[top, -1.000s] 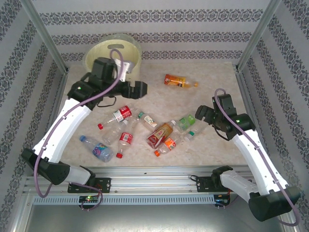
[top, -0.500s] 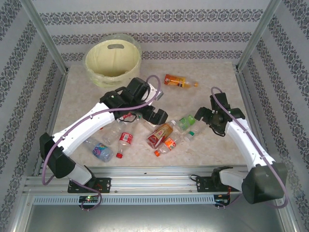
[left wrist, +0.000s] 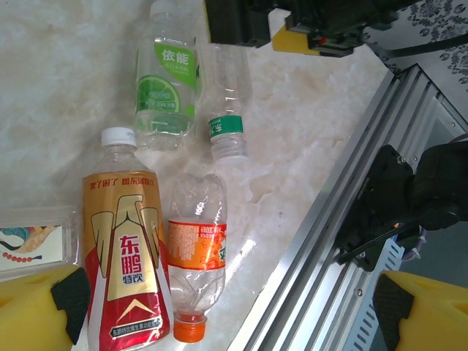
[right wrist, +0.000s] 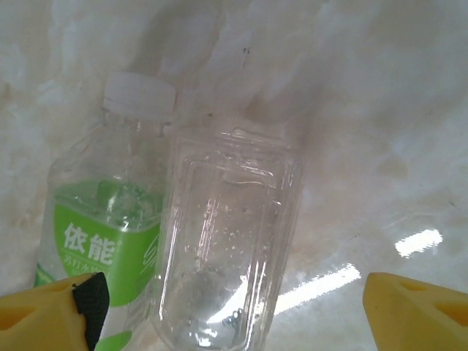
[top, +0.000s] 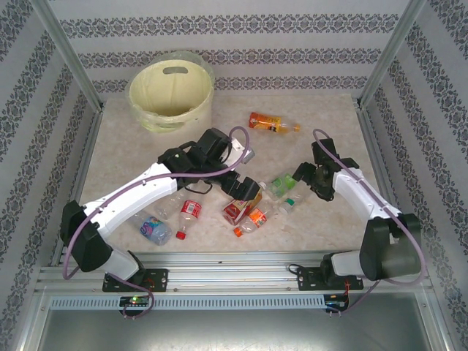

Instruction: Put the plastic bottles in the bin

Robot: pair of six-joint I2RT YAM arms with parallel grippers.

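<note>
left gripper [top: 246,189] hangs well above the middle of the table [top: 329,117], jaws wide apart, nothing in them. on its wrist camera the yellow fingers [left wrist: 36,307] sit out at the two bottom corners. between them lies the red-gold bottle [left wrist: 124,270], white cap pointing away, and the orange-label bottle [left wrist: 197,252] is pressed along its side, orange cap toward the camera. just beyond those two lie the green-label bottle [left wrist: 168,80] and the clear bottle [left wrist: 228,88] with a green band at its neck, side by side.

over to the right gripper [top: 302,175]: it is down at that same pair, jaws apart. on its wrist camera the clear bottle lies lengthwise between the fingers [right wrist: 413,307], and the green-label one lies against it with a white cap. the finger at the lower left overlaps the green label. whether either pad touches plastic, i cannot tell.

elsewhere, an orange bottle [top: 272,123] lies alone farther back. a red-label bottle [top: 189,212] and a blue-label bottle [top: 150,228] lie near the front, beside the left arm. the bin [top: 168,91] stands upright in the far left corner, well apart from the cluster, and every bottle named is out on the table.
</note>
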